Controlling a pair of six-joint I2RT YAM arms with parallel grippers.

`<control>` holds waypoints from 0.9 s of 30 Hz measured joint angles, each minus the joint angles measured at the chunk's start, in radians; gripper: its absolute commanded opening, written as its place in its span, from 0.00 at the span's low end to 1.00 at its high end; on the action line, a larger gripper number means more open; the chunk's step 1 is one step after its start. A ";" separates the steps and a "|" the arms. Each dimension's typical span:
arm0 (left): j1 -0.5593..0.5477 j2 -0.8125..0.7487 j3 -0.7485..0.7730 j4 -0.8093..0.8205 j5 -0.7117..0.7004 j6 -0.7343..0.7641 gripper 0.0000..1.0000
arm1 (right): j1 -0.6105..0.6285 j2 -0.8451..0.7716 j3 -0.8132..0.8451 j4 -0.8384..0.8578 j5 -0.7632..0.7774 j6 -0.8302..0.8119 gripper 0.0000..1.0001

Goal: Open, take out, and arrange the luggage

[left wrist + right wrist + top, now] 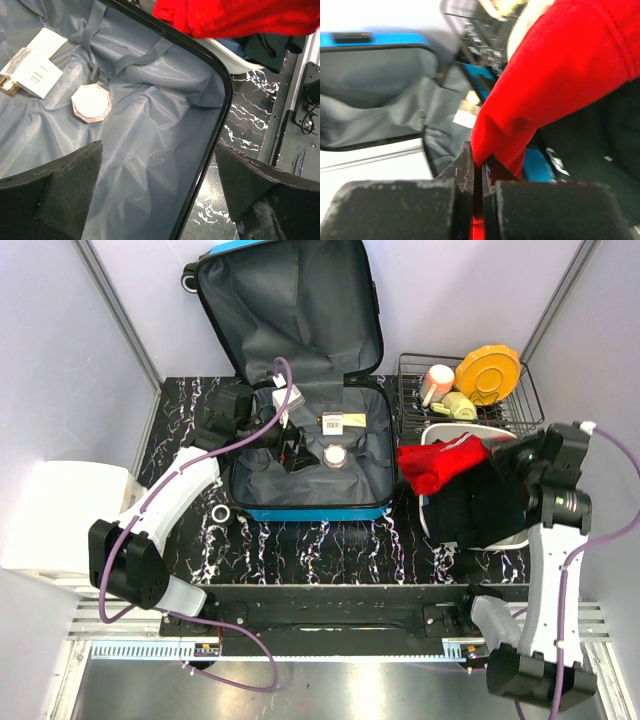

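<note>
The blue luggage [300,512] lies open on the table, its lid [290,310] standing up at the back and showing grey lining. On the lining of the base rest a white box [340,422] and an octagonal pink jar [335,455] [91,102]. My left gripper [296,453] [160,200] hovers open over the lining near the luggage rim [220,100], with nothing between its fingers. My right gripper [497,453] [481,160] is shut on a red cloth [445,462] [560,75], which hangs to the right of the luggage over a white bin.
A white bin [500,540] at the right holds dark clothes [480,510]. Behind it a black wire rack [525,405] carries a yellow plate [488,372], a cup and small items. A white box [60,515] sits off the table's left edge.
</note>
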 measured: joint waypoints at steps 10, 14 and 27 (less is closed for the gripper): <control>0.002 0.000 -0.005 -0.045 0.000 0.030 0.99 | 0.001 -0.156 -0.143 -0.190 0.159 -0.093 0.66; 0.003 0.000 -0.005 -0.062 0.000 0.041 0.99 | 0.001 -0.143 -0.122 -0.214 0.138 -0.289 0.85; 0.013 0.000 -0.005 -0.103 -0.006 0.044 0.99 | 0.001 -0.006 0.337 -0.399 0.192 -1.154 1.00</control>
